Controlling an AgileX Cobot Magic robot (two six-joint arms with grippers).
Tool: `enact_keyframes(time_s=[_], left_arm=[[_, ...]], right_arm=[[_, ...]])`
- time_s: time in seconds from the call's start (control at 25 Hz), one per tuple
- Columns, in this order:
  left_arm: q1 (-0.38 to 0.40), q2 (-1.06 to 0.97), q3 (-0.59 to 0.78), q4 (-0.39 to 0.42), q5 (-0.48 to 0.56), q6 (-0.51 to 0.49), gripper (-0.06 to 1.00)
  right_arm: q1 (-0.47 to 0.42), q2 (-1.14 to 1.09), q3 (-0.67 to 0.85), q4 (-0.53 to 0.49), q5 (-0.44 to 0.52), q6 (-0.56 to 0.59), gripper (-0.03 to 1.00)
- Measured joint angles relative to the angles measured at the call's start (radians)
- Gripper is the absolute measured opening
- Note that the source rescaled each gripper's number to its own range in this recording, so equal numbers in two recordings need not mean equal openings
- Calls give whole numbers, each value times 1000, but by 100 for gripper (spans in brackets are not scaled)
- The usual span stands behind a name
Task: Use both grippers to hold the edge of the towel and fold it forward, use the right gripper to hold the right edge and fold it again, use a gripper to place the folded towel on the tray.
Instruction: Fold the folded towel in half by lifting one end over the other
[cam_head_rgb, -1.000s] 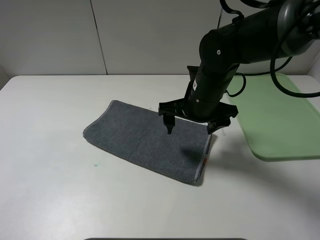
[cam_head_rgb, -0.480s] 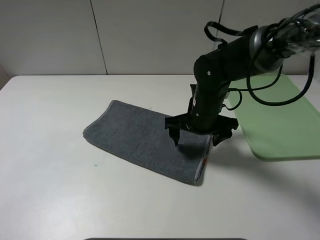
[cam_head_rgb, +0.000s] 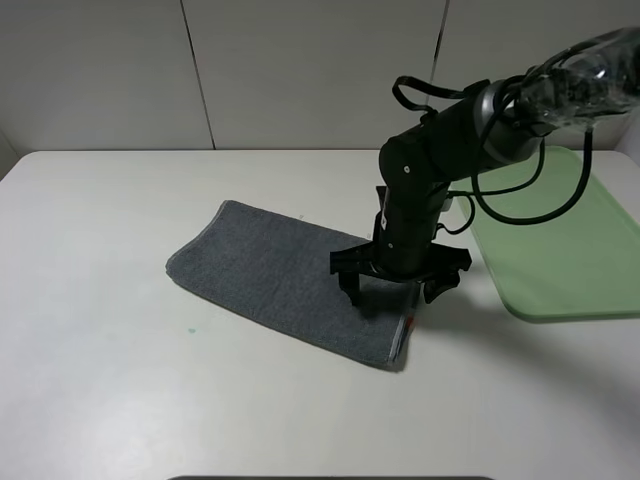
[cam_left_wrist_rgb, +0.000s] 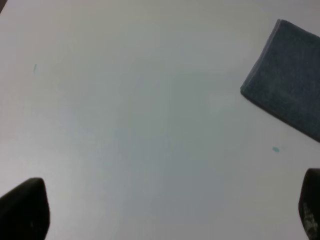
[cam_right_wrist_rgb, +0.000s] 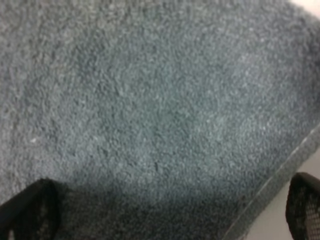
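The dark grey towel (cam_head_rgb: 270, 275) lies folded on the white table, its patterned band (cam_head_rgb: 408, 325) along the right end. My right gripper (cam_head_rgb: 392, 294) is open and low over that right end, one finger above the cloth and the other just past the edge. The right wrist view is filled with the towel (cam_right_wrist_rgb: 160, 115), its pale edge (cam_right_wrist_rgb: 280, 180) between the spread fingers of the right gripper (cam_right_wrist_rgb: 167, 215). My left gripper (cam_left_wrist_rgb: 167, 220) is open over bare table, with a towel (cam_left_wrist_rgb: 292, 85) corner far off. The pale green tray (cam_head_rgb: 560, 240) lies to the right.
The white table (cam_head_rgb: 100, 350) stretches left and in front of the towel. A small teal speck (cam_left_wrist_rgb: 275, 149) marks the table near the towel's corner. A black cable (cam_head_rgb: 520, 200) loops from the right arm over the tray's near side.
My right arm has come down and slightly forward onto the towel's right end, its jaws staying open. The towel has not moved.
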Motion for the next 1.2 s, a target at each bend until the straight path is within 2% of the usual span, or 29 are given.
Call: enact_keyframes(time_s=[0.32,0.44,0.56,0.68,0.92,1.2], left_arm=[[0,0,0,0,0,0,100],[0,0,0,0,0,0,100],[0,0,0,0,0,0,100],[0,0,0,0,0,0,100],[0,0,0,0,0,0,100],[0,0,0,0,0,0,100]], right_arm=[[0,10,-1,5,-6,0,98],[0,12,-2,26,-23,-1,77],[0,16,-8,33,-40,-1,45],[0,17,-10,32,-45,-1,19],[0,17,-13,30,-38,-1,17],[0,-26,-6,-5,36,-11,17]])
